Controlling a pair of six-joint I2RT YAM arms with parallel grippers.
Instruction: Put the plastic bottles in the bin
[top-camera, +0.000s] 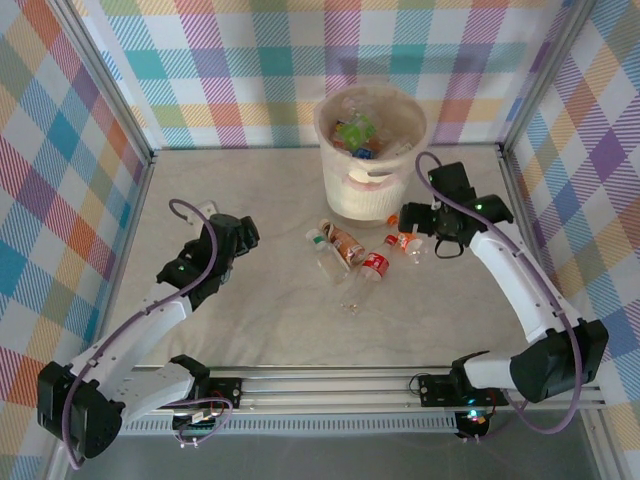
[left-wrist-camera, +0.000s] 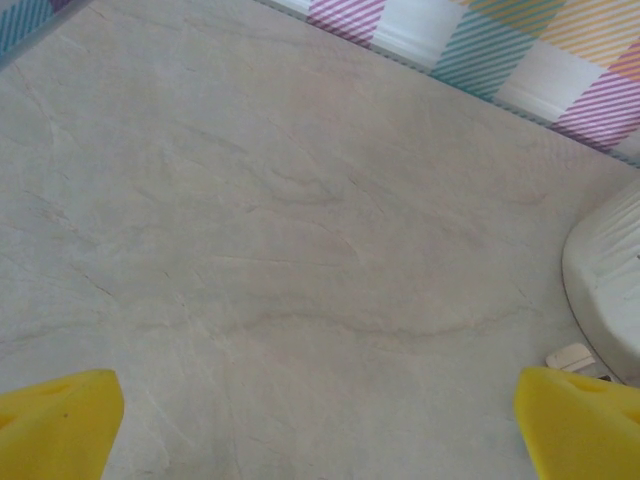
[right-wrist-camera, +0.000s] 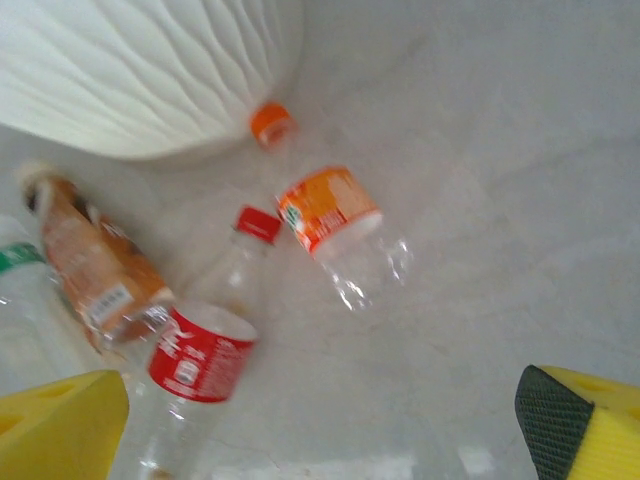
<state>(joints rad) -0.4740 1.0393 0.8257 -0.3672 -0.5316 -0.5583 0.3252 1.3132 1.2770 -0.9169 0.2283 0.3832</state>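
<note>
Right wrist shows your right gripper (right-wrist-camera: 320, 430) wide open and empty over the orange bottle (right-wrist-camera: 330, 225) lying just beside the bin (right-wrist-camera: 150, 70) (looks empty, so likely light, crushable, slick); grip across its middle.

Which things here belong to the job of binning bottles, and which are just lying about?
Job: round cream-white plastic bin; orange-labelled clear plastic bottle; red-labelled bottle; brown-labelled bottle; green-banded bottle; bottles inside the bin.
Just there: pale table surface; checked walls; metal rail.
</note>
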